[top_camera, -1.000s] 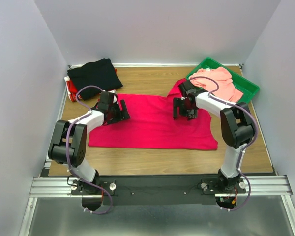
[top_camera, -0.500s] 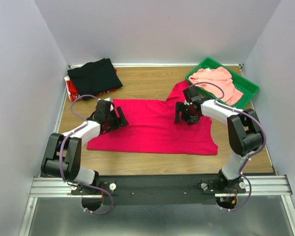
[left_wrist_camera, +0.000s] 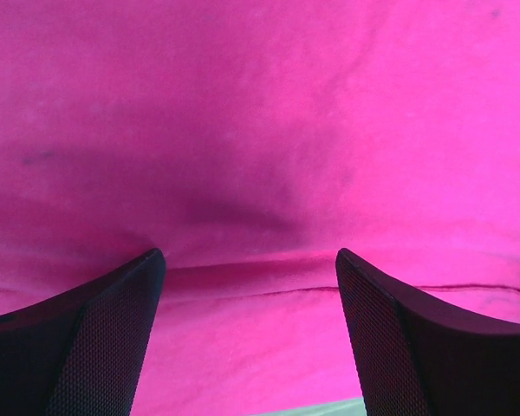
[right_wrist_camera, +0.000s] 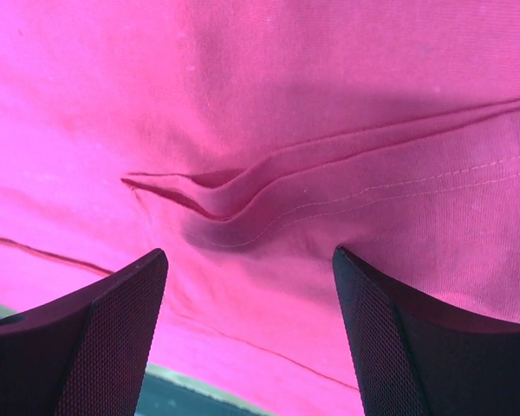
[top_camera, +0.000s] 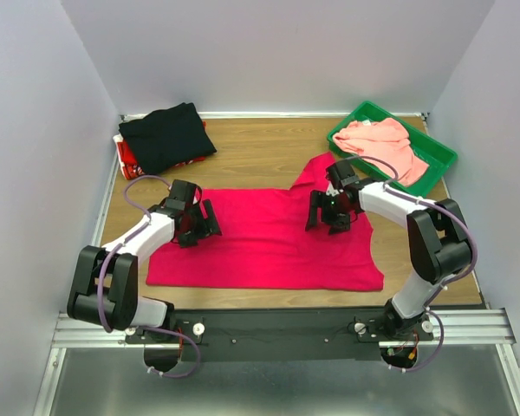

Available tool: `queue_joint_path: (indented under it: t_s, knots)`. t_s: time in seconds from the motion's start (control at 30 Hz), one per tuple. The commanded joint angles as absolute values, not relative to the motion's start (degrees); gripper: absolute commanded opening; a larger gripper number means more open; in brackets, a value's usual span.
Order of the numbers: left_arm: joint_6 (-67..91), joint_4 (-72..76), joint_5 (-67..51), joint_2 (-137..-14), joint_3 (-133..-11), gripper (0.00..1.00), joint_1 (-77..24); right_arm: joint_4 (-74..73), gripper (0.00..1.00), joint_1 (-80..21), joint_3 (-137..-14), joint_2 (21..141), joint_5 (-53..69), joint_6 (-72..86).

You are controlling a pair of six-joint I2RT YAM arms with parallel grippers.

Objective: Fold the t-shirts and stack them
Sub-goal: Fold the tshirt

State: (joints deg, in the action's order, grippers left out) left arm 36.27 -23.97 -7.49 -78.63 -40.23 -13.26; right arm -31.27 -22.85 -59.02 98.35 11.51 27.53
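Your left gripper (top_camera: 197,228) and right gripper (top_camera: 324,216) both angled low over the crimson t-shirt (top_camera: 269,247) spread across the table (top_camera: 260,147), jaws apart on each, black t-shirt (top_camera: 166,134) far-left corner, salmon t-shirt (top_camera: 383,143) in the green tray (top_camera: 440,152)

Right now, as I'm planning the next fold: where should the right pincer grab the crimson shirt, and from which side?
Probably the raised hem pucker, from straight above, with the right pincer straddling it. The crimson shirt has other creases and edges too, but that ridge offers cloth to pinch.
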Motion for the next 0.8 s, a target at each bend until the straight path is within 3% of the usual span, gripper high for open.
queue_joint_path:
  t_s: [0.0, 0.23, 0.4, 0.77]
  knots:
    - [34.54, -31.38, -4.92, -78.22, -44.55, 0.88, -13.27, -42.01, 0.84, -23.12, -55.89, 100.81, 13.8, 27.42]
    - [28.41, -30.24, -0.53, -87.78, -59.21, 0.88, -8.1, -46.93, 0.84, -23.12, -68.89, 99.05, 6.69, 27.68]
    - [23.56, -29.62, 8.87, -94.81, -67.74, 0.8, -6.33, -47.37, 0.85, -23.03, -77.24, 100.01, 2.56, 29.53]
    - [19.95, -29.0, 11.77, -101.77, -68.29, 0.66, -5.45, -47.55, 0.86, -23.03, -80.51, 101.34, 0.26, 29.71]
